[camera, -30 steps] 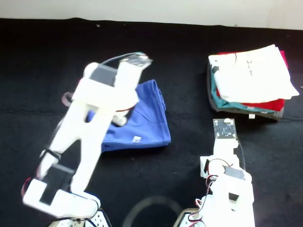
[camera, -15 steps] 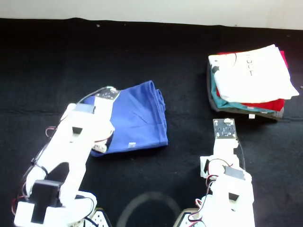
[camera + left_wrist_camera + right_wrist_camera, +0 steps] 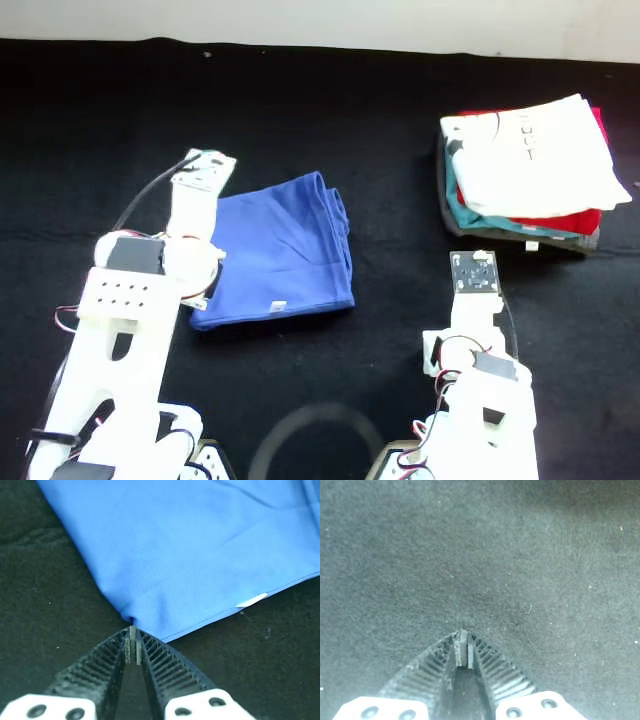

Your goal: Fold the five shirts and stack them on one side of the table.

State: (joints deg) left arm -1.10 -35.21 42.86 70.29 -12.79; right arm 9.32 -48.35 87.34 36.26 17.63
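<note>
The folded shirt point(image 3: 285, 250) is lying on the table point(image 3: 400, 100), left of the middle. The stack of shirts point(image 3: 530, 170) is sitting on the right, farther back.

The high camera looks down over the black felt bench point(image 3: 400, 90); both wrist cameras face it closely, the left sharing the folded blue fabric shirt point(image 3: 200, 545).

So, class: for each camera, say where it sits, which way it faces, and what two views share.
High: fixed above the table, looking down on both arms, blue shirt and stack.
Left wrist: on the left arm, facing past the shut left gripper at the shirt's corner.
Right wrist: on the right arm, facing past the shut right gripper at the table.
Shared: high and left wrist show the shirt.
</note>
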